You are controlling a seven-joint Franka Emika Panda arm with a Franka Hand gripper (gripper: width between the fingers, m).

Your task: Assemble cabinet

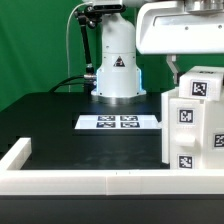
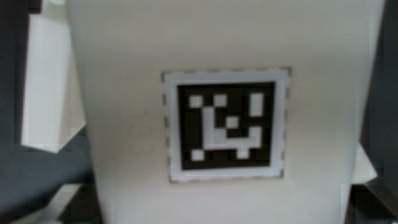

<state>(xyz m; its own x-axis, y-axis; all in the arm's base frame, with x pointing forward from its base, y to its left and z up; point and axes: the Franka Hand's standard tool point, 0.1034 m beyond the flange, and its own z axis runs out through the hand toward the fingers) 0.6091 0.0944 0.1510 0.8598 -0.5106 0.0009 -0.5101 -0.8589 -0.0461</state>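
Note:
The cabinet's white parts (image 1: pixel 193 125) stand stacked at the exterior view's right, with several black-and-white tags on their faces. A smaller white block (image 1: pixel 201 86) with a tilted tag is the topmost part. My gripper (image 1: pixel 176 67) hangs from the white hand right at that block's upper left edge; its fingers are mostly hidden. In the wrist view a white tagged block face (image 2: pixel 222 125) fills the picture very close to the camera, running down between where the jaws are. The fingertips are closed on it.
The marker board (image 1: pixel 120 122) lies on the black table in front of the robot's white base (image 1: pixel 116 70). A long low white border frame (image 1: pixel 90 184) runs along the front edge and up the left side (image 1: pixel 16 154). A green backdrop stands behind.

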